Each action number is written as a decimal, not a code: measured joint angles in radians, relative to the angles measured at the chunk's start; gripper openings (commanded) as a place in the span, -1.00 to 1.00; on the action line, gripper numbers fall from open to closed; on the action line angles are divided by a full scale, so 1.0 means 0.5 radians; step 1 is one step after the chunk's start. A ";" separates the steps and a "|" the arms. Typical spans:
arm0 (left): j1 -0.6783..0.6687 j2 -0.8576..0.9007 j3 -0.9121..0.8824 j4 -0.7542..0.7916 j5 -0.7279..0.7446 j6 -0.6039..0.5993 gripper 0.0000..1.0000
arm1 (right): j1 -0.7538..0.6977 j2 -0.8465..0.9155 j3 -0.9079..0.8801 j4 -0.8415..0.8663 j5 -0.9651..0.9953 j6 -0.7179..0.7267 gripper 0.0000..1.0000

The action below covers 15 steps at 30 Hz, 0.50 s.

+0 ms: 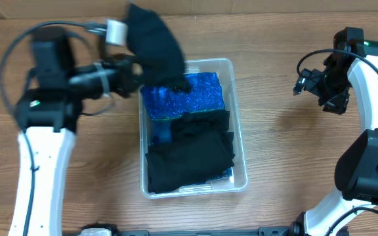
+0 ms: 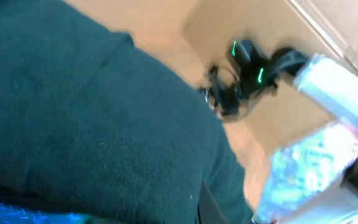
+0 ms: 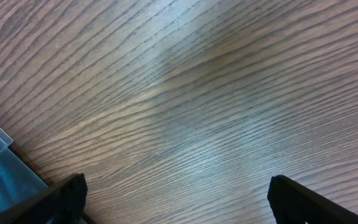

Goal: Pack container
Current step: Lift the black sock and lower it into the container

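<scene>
Left gripper [image 1: 128,71] is clamped on a floppy dark cloth [image 1: 153,42] over the far left corner of the container [image 1: 240,154]. It sits mid-table with a sparkly blue cloth [image 1: 192,95] and black clothes [image 1: 189,154] inside. The bin looks light, stiff and slick, so I'd grab it by the rim. Right gripper [image 3: 179,200] is off to the right, fingers apart, empty.

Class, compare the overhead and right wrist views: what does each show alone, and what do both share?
Overhead only: the left gripper holding a black garment above the far edge of the container, which holds blue sparkly cloth and folded black clothes. Right wrist only: a close view of the right gripper open, nothing between its fingers. Both: the wooden table, the container and the open right gripper.
</scene>
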 measured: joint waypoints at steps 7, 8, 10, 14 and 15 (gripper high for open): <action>-0.482 0.219 0.035 -0.605 -0.542 0.593 -0.92 | 0.000 0.000 0.001 -0.008 0.000 0.000 0.95; -0.517 0.246 0.035 -0.660 -0.607 0.691 -0.92 | 0.000 0.000 0.001 -0.009 0.000 -0.002 0.95; -0.552 0.282 0.035 -0.748 -0.710 0.893 -0.92 | 0.000 0.000 0.001 -0.014 0.000 0.000 0.95; -0.556 0.311 0.035 -0.848 -0.910 1.293 -0.92 | 0.000 0.000 0.001 -0.016 0.000 -0.001 0.95; -0.556 0.312 0.035 -0.855 -0.931 1.350 -0.92 | 0.000 0.000 0.001 -0.017 0.000 0.001 0.95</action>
